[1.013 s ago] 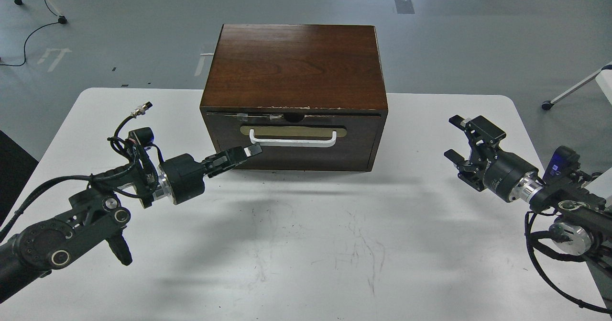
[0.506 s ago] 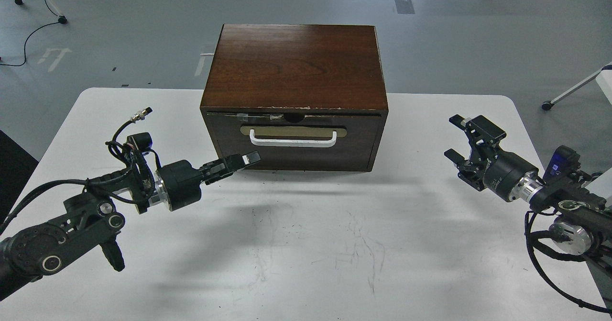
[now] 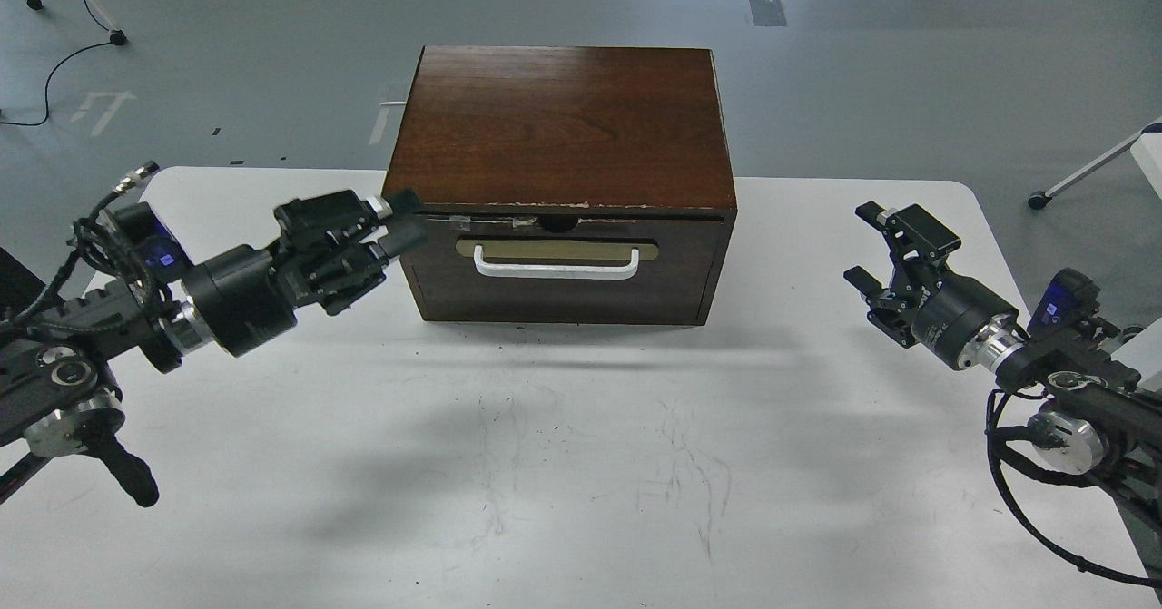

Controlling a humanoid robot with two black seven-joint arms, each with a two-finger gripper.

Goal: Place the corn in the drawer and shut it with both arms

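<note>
The near part of the white surface (image 3: pixel 563 464) is bare but for faint scuff marks and soft shadows. Farther in, the robot's two black arms reach from either side edge.

At the left edge, the left hand (image 3: pixel 399 221) points toward the cabinet, its two fingers (image 3: pixel 398 203) spread apart with nothing between them. The fingertips sit at the cabinet's front left corner, level with the top of the drawer front; whether they touch the wood cannot be told.

Near the right edge, the right hand (image 3: pixel 871 246) hangs above the surface well apart from the cabinet. Its fingers (image 3: pixel 885 217) are also spread wide and hold nothing.

Toward the middle of the far edge stands the dark wooden box cabinet (image 3: pixel 563 123), its top polished and its front upper edge chipped pale. Its single drawer (image 3: pixel 563 287) sits pushed in, the front about flush with the cabinet sides, with only a thin dark gap along its top. A white bar handle (image 3: pixel 556 269) on a tan plate (image 3: pixel 556 249) crosses the drawer front.

No corn shows anywhere on the surface or in either hand.

Beyond the surface lies a grey floor (image 3: pixel 227 55).
</note>
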